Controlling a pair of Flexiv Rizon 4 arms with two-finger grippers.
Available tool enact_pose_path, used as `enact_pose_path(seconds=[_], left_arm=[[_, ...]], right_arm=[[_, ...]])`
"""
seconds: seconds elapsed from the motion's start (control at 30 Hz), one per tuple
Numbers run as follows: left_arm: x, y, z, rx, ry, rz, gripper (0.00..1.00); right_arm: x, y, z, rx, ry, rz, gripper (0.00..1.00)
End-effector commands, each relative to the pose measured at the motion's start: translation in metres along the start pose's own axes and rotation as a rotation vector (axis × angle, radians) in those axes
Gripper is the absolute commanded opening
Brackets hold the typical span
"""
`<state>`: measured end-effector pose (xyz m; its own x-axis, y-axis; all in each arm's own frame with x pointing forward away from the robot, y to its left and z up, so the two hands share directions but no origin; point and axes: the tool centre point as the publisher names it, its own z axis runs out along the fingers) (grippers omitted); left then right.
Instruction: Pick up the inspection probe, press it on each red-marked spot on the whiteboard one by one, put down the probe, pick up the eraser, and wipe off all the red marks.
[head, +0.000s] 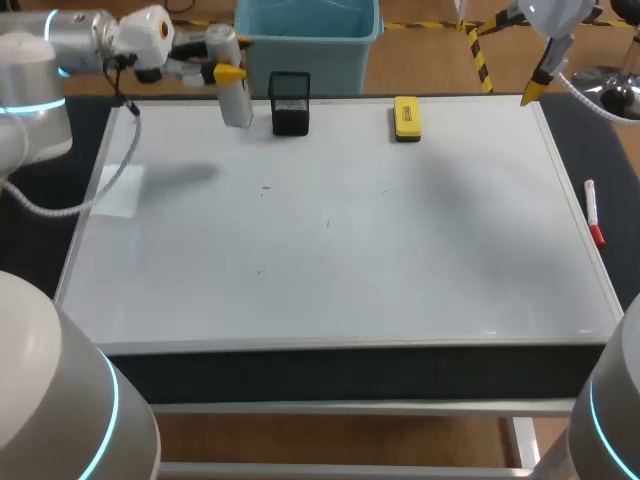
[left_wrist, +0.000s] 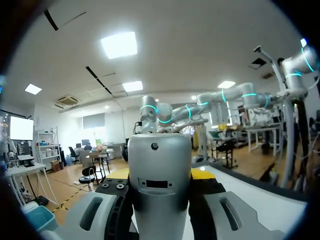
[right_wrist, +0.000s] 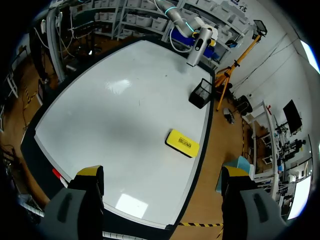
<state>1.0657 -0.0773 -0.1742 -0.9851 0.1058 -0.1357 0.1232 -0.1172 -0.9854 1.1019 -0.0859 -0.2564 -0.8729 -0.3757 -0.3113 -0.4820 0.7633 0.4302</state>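
L arm (head: 70, 30) & R arm (head: 553, 18) silver-white w/ cyan rings (head: 25, 104); black cable (head: 122, 85) on L; fingers (right_wrist: 82, 200) grey, yellow tips.

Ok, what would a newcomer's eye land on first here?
The left gripper holds the silver probe over the far left of the whiteboard, right beside the black mesh holder. The yellow eraser lies at the board's far edge. The right gripper hangs open and empty near the far right corner.
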Motion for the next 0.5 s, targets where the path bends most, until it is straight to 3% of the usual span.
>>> enact_pose_path(seconds=[0.03, 0.5], left_arm=[[-0.026, -0.011, 0.011, -0.001, 0.078, -0.001, 0.0], [-0.081, -0.012, 0.049, 0.041, 0.058, -0.016, 0.0]], right_arm=[[0.001, 0.0, -0.001, 0.004, 0.002, -0.001, 1.0], [0.001, 0.0, -0.001, 0.004, 0.002, -0.001, 1.0]])
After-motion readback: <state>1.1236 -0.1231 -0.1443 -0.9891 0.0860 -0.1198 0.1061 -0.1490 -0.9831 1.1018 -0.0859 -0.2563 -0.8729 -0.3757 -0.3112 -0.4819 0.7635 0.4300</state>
